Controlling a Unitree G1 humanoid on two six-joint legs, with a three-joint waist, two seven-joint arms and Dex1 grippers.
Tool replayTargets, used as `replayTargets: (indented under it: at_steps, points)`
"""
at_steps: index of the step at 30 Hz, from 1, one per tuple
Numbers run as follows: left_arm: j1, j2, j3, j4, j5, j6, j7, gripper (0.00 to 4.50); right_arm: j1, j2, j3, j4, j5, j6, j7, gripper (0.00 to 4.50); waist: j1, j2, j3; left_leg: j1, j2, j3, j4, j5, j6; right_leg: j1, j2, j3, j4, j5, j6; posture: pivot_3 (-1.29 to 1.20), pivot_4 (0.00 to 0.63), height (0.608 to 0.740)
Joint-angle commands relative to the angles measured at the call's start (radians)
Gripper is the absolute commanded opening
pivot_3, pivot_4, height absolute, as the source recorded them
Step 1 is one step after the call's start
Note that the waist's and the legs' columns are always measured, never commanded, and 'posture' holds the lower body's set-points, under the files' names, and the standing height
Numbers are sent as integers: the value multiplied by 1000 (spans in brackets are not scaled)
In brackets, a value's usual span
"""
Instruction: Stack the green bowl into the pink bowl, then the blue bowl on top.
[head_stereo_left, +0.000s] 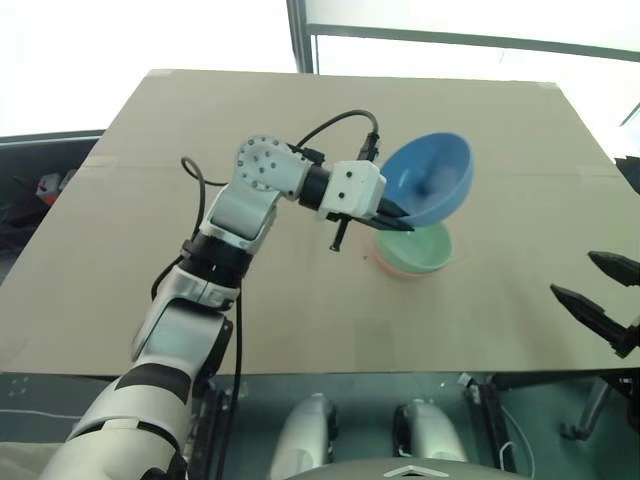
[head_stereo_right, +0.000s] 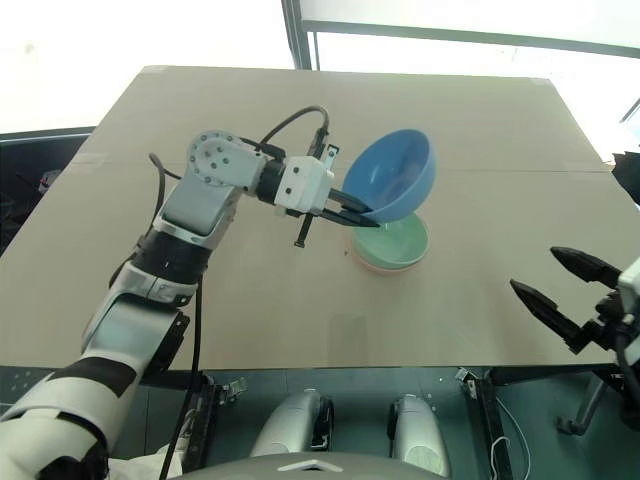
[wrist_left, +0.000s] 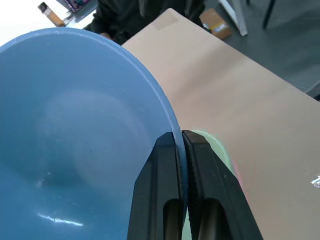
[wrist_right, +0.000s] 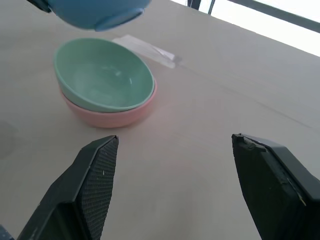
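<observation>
The green bowl sits nested inside the pink bowl near the middle of the tan table. The blue bowl hangs tilted in the air just above them, its rim pinched by my left gripper, which is shut on it. In the left wrist view the two black fingers clamp the blue rim. My right gripper stands open and apart at the table's near right edge, nothing between its fingers.
A strip of clear tape lies on the table just beyond the stacked bowls. The table's near edge runs close to my body; a dark frame and window stand past the far edge.
</observation>
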Motion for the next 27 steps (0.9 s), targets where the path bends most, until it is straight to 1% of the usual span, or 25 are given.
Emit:
replayTargets:
  at_steps: [1, 2, 4, 5, 6, 7, 8, 11, 13, 16, 18, 21, 24, 27]
  points:
    - [-46, -15, -10, 40, 17, -45, -38, 1396, 10, 9, -40, -52, 39, -35, -27, 3783, 0, 0, 0, 0, 0, 0, 0, 0, 0, 0, 0, 0, 0, 0, 0, 0, 150, 740]
    - [-48, -19, -15, 55, 24, -63, -45, 1664, 12, 11, -34, -59, 42, -39, -36, 3783, 0, 0, 0, 0, 0, 0, 0, 0, 0, 0, 0, 0, 0, 0, 0, 0, 150, 740]
    - [-49, -28, -10, 74, 30, -89, -43, 2426, 14, 12, -21, -71, 48, -43, -47, 3783, 0, 0, 0, 0, 0, 0, 0, 0, 0, 0, 0, 0, 0, 0, 0, 0, 150, 740]
    - [-48, -35, -1, 80, 29, -94, -32, 2684, 13, 13, -12, -75, 48, -49, -50, 3783, 0, 0, 0, 0, 0, 0, 0, 0, 0, 0, 0, 0, 0, 0, 0, 0, 150, 740]
    - [-48, -40, 12, 84, 24, -97, -23, 3274, 12, 12, -3, -79, 49, -54, -51, 3783, 1, 0, 0, -1, 0, 0, 0, 0, 1, 0, 0, 0, 0, 0, 0, 0, 150, 740]
    - [-49, -43, 20, 87, 21, -98, -18, 3401, 12, 11, 4, -81, 49, -58, -53, 3783, 1, 0, 0, -1, 0, 0, 0, 0, 1, 0, 0, 0, 0, 0, 0, 0, 150, 740]
    - [-54, -41, 40, 84, 2, -57, -11, 3586, 10, 8, 11, -86, 54, -61, -55, 3783, 2, 0, 0, -1, 2, 0, 0, -1, 1, 0, 0, 0, 0, 0, 0, 0, 150, 740]
    - [-66, -18, 104, 80, -54, 67, 15, 3586, 3, 0, 19, -94, 73, -68, -57, 3783, 0, 0, 0, -1, 3, 0, 1, -1, 2, 0, 0, 0, 0, 0, 0, 0, 150, 740]
    - [-63, -11, 172, 92, -101, 133, 62, 3586, 0, -8, 23, -92, 85, -72, -51, 3783, -2, 0, 0, -1, 3, 0, 1, -1, 1, 0, 0, 0, 0, 0, 0, 0, 150, 740]
    - [-27, 32, 277, 106, -148, 189, 124, 3586, -3, -24, 44, -83, 95, -75, -36, 3783, -3, 0, 0, 0, 4, 0, 1, -1, 1, 0, 0, 0, 0, 0, 0, 0, 150, 740]
    - [-5, 68, 329, 104, -168, 248, 167, 3586, -4, -30, 55, -78, 100, -78, -27, 3783, -3, 0, 0, 0, 4, 0, 1, -1, 1, 0, 0, 0, 0, 0, 0, 0, 150, 740]
    - [53, 107, 418, 92, -204, 291, 236, 3586, -5, -38, 65, -70, 106, -79, -18, 3783, -2, 0, 0, 0, 4, 0, 1, -1, 1, 0, 0, 0, 0, 0, 0, 0, 150, 740]
    - [171, 174, 468, 33, -205, 297, 251, 3586, 1, -53, 62, -46, 104, -80, 3, 3783, -1, 0, 0, -1, 4, 0, 1, -1, 1, 0, 0, 0, 0, 0, 0, 0, 150, 740]
    - [312, 225, 486, -53, -210, 351, 273, 3586, 13, -67, 56, -16, 92, -87, 28, 3783, -2, 0, 0, 0, 4, 0, 1, -1, 1, 0, 0, 0, 0, 0, 0, 0, 150, 740]
